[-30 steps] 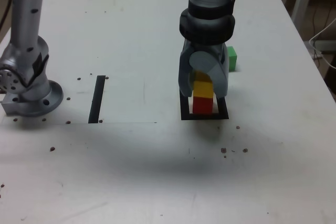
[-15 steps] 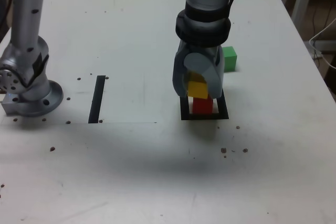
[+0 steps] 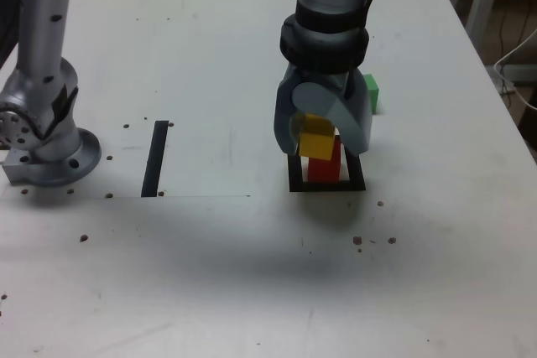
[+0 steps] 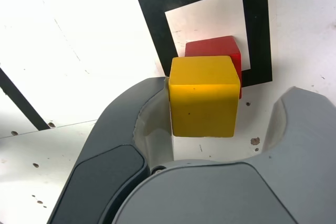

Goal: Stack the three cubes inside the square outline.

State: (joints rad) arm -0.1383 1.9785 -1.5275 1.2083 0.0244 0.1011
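Observation:
The red cube (image 3: 327,165) stands inside the square outline (image 3: 327,184). On top of it sits the yellow cube (image 3: 316,144), shifted toward the exterior view's left and overhanging the red one. My gripper (image 3: 325,145) is down around the pair with its jaws apart, so it is open. In the wrist view the yellow cube (image 4: 203,98) rests against one finger (image 4: 152,103), with a clear gap to the other finger, above the red cube (image 4: 212,48) and the square outline (image 4: 152,19). The green cube (image 3: 372,94) lies on the table behind the gripper, partly hidden by it.
A straight black strip (image 3: 154,158) lies on the white table at the exterior view's left. The arm's grey base (image 3: 42,144) stands further left. Small dark specks dot the table. A chair and a cable sit past the table's right edge (image 3: 495,90).
The jaws have spread from shut on the yellow cube to open. The yellow cube has slid from squarely over the red cube toward the exterior view's left.

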